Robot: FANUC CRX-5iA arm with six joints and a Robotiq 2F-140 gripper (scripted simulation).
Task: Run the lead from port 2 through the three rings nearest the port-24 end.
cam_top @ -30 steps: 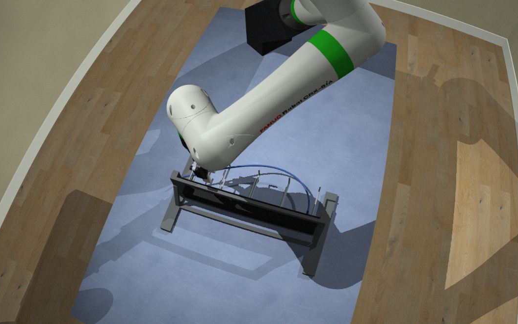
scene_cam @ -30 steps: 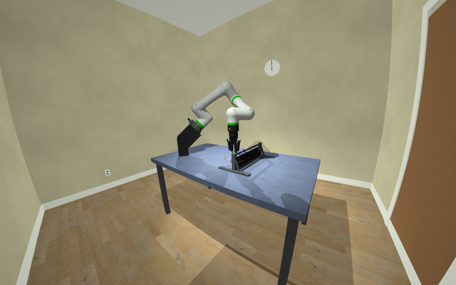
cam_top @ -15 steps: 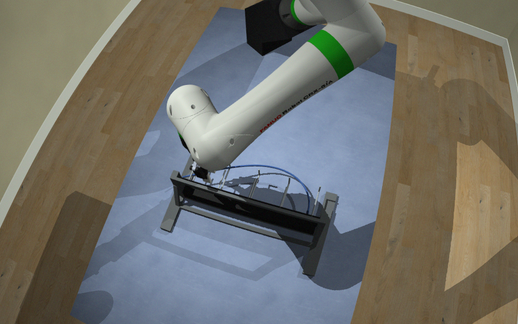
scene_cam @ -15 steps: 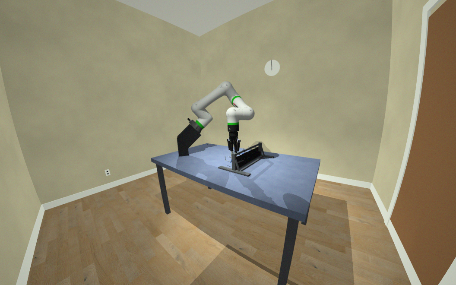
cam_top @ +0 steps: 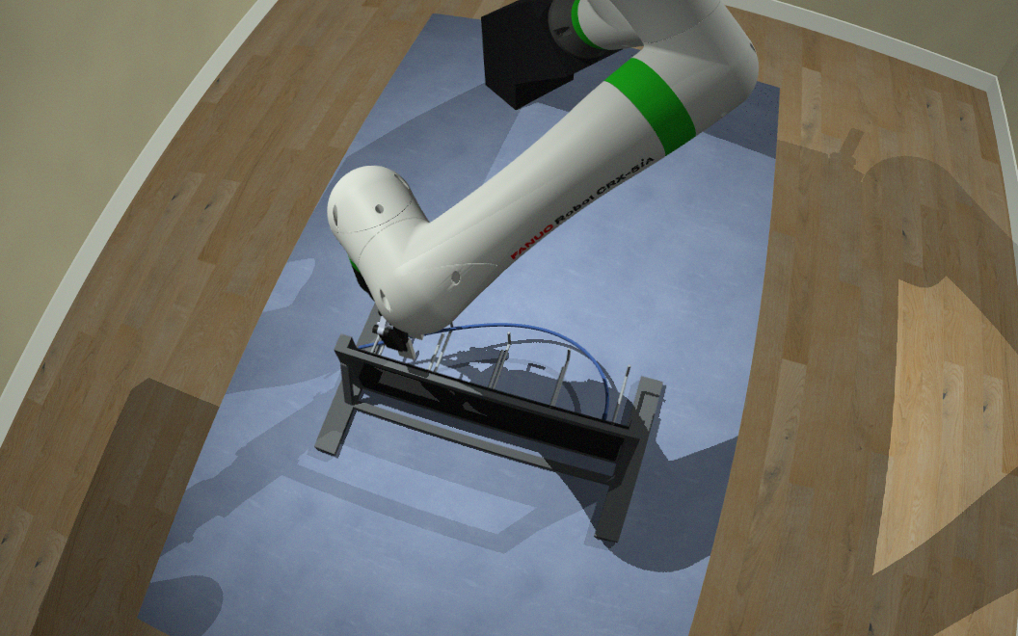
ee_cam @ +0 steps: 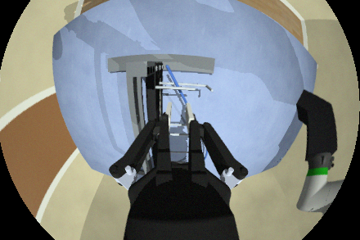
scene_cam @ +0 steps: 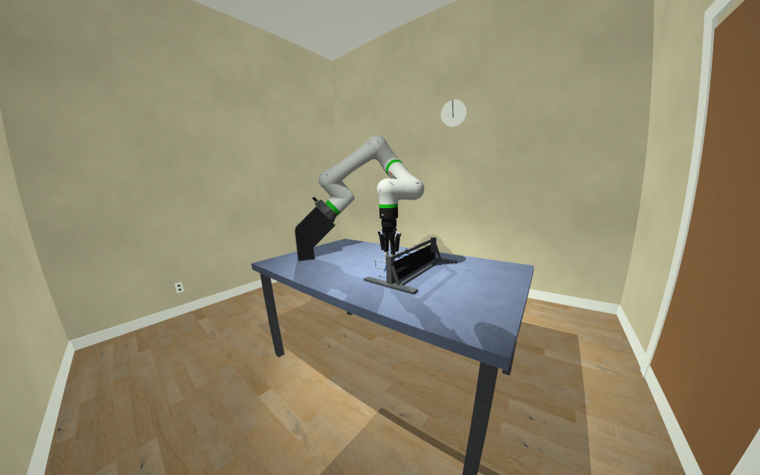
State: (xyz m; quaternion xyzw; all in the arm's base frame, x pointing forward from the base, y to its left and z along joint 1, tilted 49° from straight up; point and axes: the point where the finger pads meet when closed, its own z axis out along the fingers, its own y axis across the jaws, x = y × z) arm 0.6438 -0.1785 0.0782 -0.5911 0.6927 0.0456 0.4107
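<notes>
Blue table (scene_cam: 489,330), wood floor (scene_cam: 194,383), apparently.

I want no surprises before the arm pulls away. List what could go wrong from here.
1. The lead bows in a wide arc away from the rings. With the gripper open and holding nothing, it may spring out through the open gaps.
2. The gripper hangs low among the rings at the rack's end. A careless retreat could snag a ring or shove the unfastened rack.
</notes>
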